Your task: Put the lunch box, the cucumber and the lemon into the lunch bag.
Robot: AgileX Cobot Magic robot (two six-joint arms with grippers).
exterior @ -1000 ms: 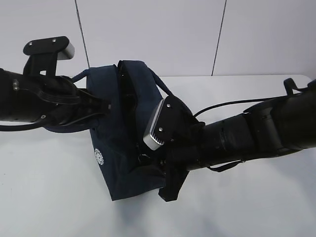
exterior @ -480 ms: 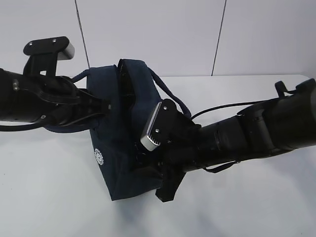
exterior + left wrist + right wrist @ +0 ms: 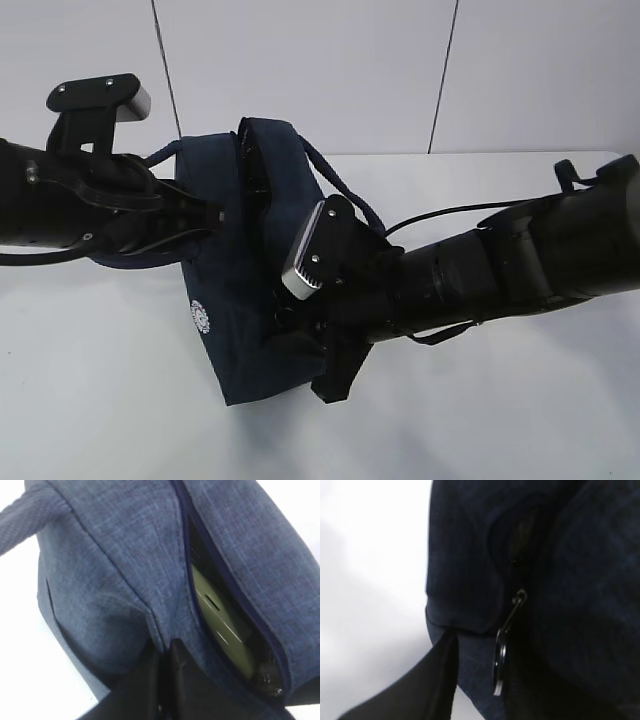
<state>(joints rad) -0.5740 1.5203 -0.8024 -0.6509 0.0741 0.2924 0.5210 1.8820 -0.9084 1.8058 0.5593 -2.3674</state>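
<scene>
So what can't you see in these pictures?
- Cucumber and lemon: in no view; the lunch bag fabric may cover them.
- Lunch box: left wrist view, only a pale green strip through the zipper gap.
- Right gripper: exterior view, tips hidden behind its arm.
- Ring pull: right wrist view, blurred and dark.

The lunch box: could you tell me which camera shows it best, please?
The left wrist view: the lunch box's pale green lid shows through the bag's open zipper slit. The exterior view shows only the bag's outside; the right wrist view is too dark to show the box.
</scene>
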